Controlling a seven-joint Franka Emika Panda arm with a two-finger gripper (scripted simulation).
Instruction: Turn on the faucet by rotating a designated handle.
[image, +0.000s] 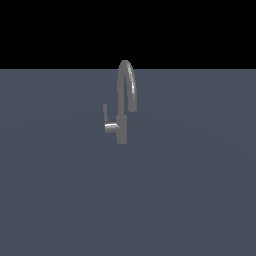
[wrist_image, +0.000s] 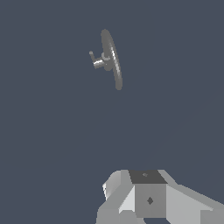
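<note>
The grey metallic faucet (image: 122, 127) stands upright on the flat grey-blue floor, with its arched gooseneck spout (image: 128, 82) rising above the post. The handle (image: 105, 114), a thin lever rod, stands up from a short stub (image: 111, 128) on the exterior view's left side of the post. The arm does not show in the exterior view. The wrist view looks down on the faucet (wrist_image: 111, 57) and its handle (wrist_image: 92, 56) from far off. Only part of my gripper (wrist_image: 146, 194) shows at the frame edge, well apart from the faucet. Its fingers are not clearly visible.
The grey-blue floor (image: 190, 190) spreads around the faucet on all sides, and nothing else stands on it. A black background lies beyond its far edge.
</note>
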